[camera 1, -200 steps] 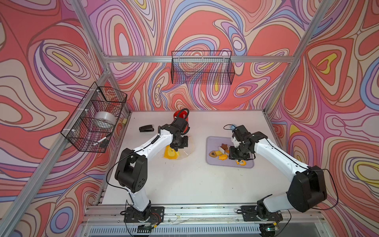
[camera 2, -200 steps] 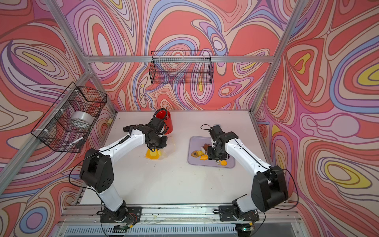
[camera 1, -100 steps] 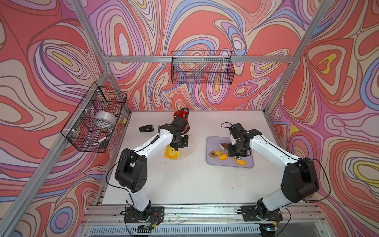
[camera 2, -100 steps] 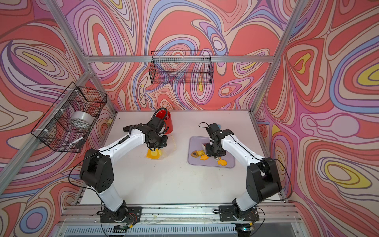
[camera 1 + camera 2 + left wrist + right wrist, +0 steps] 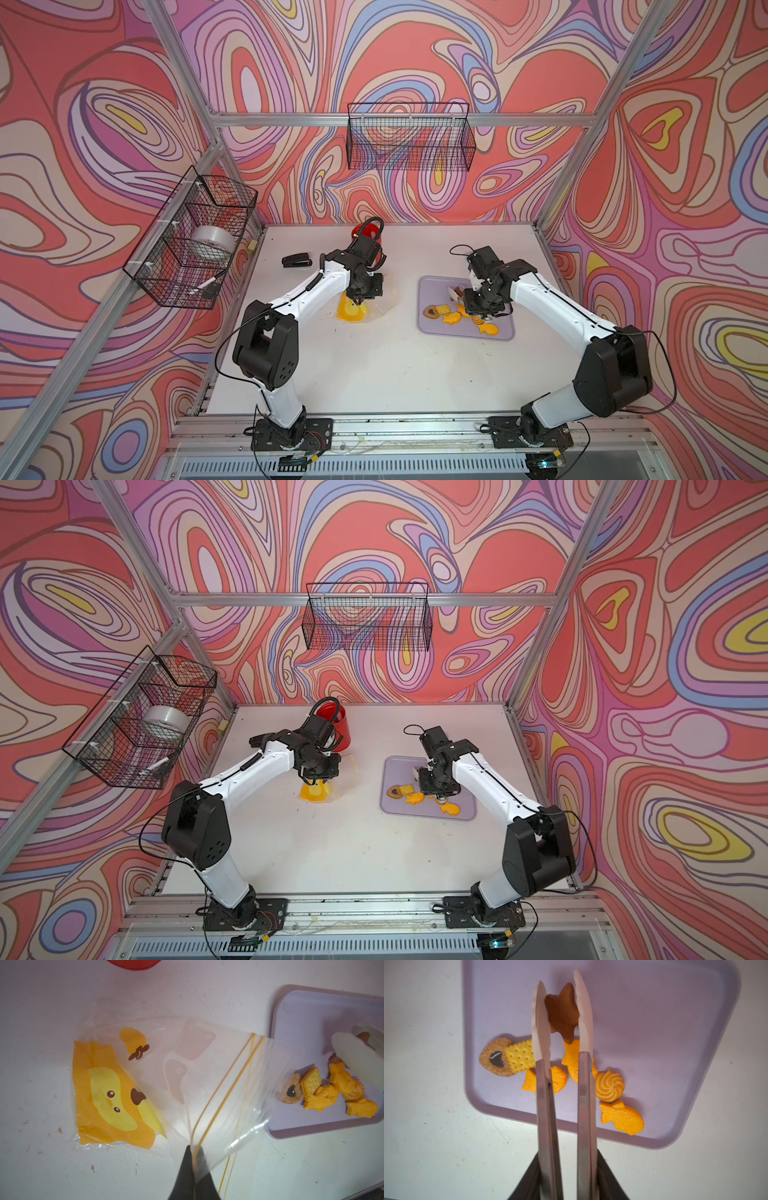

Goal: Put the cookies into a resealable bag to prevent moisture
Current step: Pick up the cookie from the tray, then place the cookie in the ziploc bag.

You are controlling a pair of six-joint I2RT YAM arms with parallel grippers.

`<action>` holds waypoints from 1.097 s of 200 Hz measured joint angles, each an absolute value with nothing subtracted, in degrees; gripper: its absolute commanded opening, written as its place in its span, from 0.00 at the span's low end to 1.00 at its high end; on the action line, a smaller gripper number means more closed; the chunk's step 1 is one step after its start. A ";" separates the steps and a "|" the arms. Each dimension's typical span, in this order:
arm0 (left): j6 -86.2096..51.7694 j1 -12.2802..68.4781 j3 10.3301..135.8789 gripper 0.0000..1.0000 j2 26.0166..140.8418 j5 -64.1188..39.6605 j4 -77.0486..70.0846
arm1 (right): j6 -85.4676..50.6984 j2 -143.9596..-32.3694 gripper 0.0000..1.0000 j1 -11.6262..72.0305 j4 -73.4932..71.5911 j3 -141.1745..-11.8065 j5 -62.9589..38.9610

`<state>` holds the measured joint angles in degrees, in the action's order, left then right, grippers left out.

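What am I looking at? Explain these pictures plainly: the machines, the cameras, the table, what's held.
Two white robot arms are bolted to the edge of a table. Two pictures look down from overhead, and two come from cameras on the arms' wrists. The left end effector pinches the edge of the resealable bag, a clear pouch with a yellow cartoon. The right end effector grips metal tongs, whose tips squeeze a brown star cookie over a lilac tray. The other cookies lie on that tray. A red cup and a black stapler sit farther back.
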<state>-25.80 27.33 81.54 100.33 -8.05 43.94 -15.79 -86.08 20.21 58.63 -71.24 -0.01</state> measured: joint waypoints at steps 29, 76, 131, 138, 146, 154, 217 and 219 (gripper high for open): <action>-25.39 27.44 82.21 0.00 100.99 -9.74 43.90 | -14.02 -82.63 0.31 20.21 57.47 -73.19 -3.53; -25.06 27.83 82.74 0.00 103.42 -12.08 43.92 | -9.67 -80.93 0.30 20.21 56.47 -73.93 -15.90; -25.06 28.14 85.86 0.00 104.01 -13.32 43.90 | -8.69 -80.88 0.30 24.25 52.21 -73.19 -27.40; -25.06 28.14 86.28 0.00 104.03 -13.41 43.92 | -8.82 -80.90 0.30 25.08 51.51 -72.62 -28.05; -25.06 28.16 86.56 0.00 104.05 -13.52 43.92 | -9.15 -80.97 0.30 25.93 50.63 -71.90 -28.67; -25.06 28.18 86.67 0.00 104.05 -13.50 43.94 | -9.72 -81.19 0.30 26.79 49.67 -71.13 -29.39; -25.04 28.18 86.83 0.00 104.16 -13.76 44.38 | -15.05 -87.33 0.39 28.86 41.30 -68.47 -29.98; -25.04 28.18 86.83 0.00 104.16 -13.78 44.38 | -15.22 -87.59 0.39 28.86 41.06 -68.47 -29.89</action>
<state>-25.04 28.18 86.83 104.16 -13.78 44.38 -15.22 -87.59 28.86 41.06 -68.47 -29.89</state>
